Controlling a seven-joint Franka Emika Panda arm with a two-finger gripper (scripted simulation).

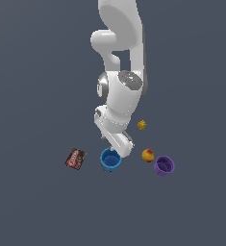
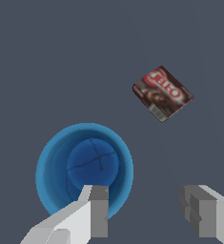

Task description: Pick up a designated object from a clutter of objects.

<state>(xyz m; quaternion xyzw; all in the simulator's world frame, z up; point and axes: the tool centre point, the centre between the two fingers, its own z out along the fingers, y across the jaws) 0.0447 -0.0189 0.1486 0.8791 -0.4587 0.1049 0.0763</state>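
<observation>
The designated object is a bright blue cup (image 1: 110, 160) (image 2: 85, 171), standing upright on the grey floor with its hollow showing. My gripper (image 2: 144, 209) is open right above it. One finger (image 2: 92, 212) hangs over the cup's inside and the other finger (image 2: 204, 212) is outside, so the jaws straddle one stretch of the wall. In the exterior view the hand (image 1: 117, 141) reaches down to the cup's rim and hides the fingertips. The rest of the clutter of objects lies around it.
A flat brown-red packet (image 1: 75, 159) (image 2: 162, 93) lies toward the exterior view's left of the blue cup. On the exterior view's right are an orange-red ball (image 1: 148, 155), a purple cup (image 1: 164, 166) and a tiny yellow lump (image 1: 142, 125).
</observation>
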